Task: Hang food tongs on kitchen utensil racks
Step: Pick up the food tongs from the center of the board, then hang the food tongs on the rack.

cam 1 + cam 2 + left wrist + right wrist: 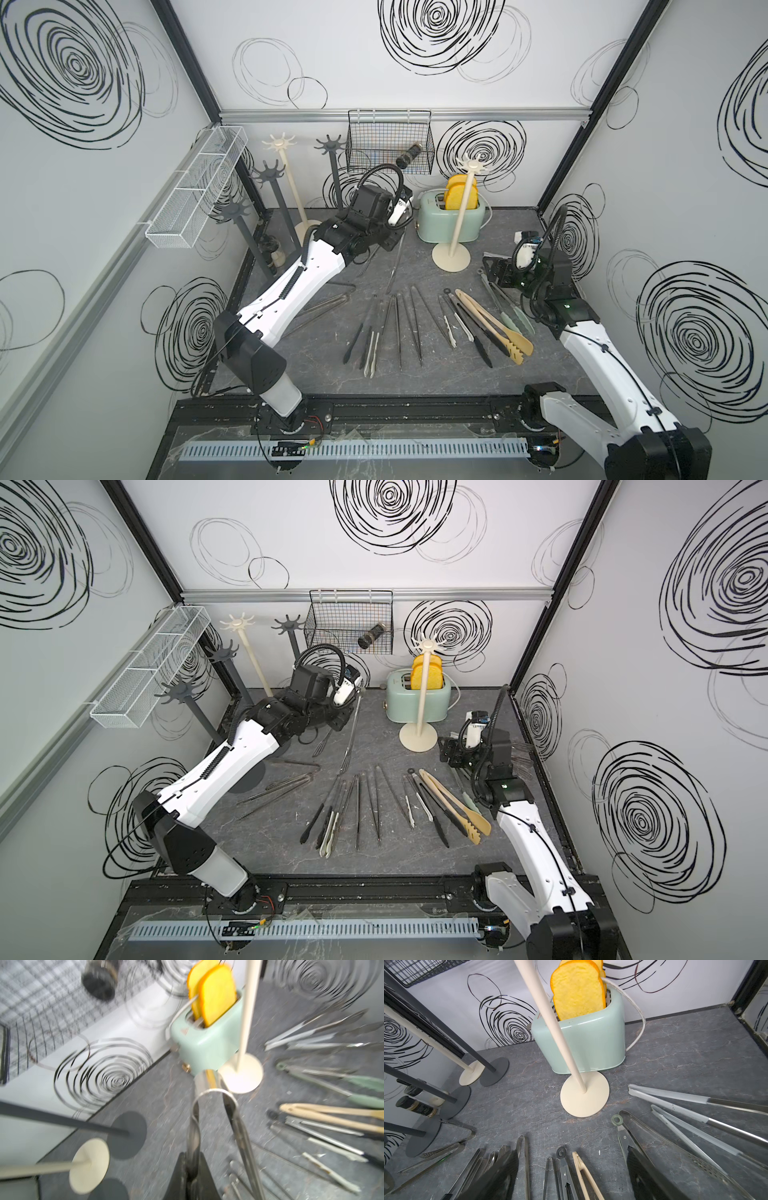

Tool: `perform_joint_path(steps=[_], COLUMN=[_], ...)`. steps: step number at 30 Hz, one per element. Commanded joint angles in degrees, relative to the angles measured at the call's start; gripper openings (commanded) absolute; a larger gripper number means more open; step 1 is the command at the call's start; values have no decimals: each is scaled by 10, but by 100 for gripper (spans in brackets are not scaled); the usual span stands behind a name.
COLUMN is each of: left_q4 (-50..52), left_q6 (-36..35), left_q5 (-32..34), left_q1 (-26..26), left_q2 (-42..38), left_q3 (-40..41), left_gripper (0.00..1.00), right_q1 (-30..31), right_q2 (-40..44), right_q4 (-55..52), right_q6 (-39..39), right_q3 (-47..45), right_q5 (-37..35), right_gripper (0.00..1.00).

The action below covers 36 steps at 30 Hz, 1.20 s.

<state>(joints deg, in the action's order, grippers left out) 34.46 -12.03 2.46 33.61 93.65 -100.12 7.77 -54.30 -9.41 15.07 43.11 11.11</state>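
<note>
Slim black, steel, white and pale green food tongs [416,324] lie fanned flat on the dark grey desk [415,257], a wider beige wooden pair [498,322] among them. One long steel pair [351,733] is held tilted, looped end up. Five upright pole racks with star-shaped hook crowns: a cream rack [460,216] stands beside the fan, and four others [334,178], three dark grey and one cream, stand at the far left corner

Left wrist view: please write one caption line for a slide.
Left pincer holds steel tongs, toaster and cream rack ahead.

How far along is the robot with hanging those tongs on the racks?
Barely started. Done: nothing hangs on any of the five racks; their hook crowns look bare. In hand: the left gripper is shut on one steel pair. The right gripper is open above the tongs on the table. Left: every pair lying there.
</note>
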Motion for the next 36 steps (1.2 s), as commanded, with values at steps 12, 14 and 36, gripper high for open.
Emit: perform_joint_path(steps=[12, 14, 36], left_q4=[-125, -125, -239], left_q6=[-27, -26, -22], left_q5=[-154, -166, -263], left_q1=[8, 2, -28], left_q2=[164, 188, 297], left_q3=[-233, -271, -360], left_gripper=[0, 0, 0], right_q1=[-10, -11, -14], right_q2=[3, -2, -16], right_q4=[3, 4, 7], right_q6=[-24, -26, -30], right_q3=[-4, -3, -7], right_q5=[21, 24, 33], right_gripper=[83, 83, 81])
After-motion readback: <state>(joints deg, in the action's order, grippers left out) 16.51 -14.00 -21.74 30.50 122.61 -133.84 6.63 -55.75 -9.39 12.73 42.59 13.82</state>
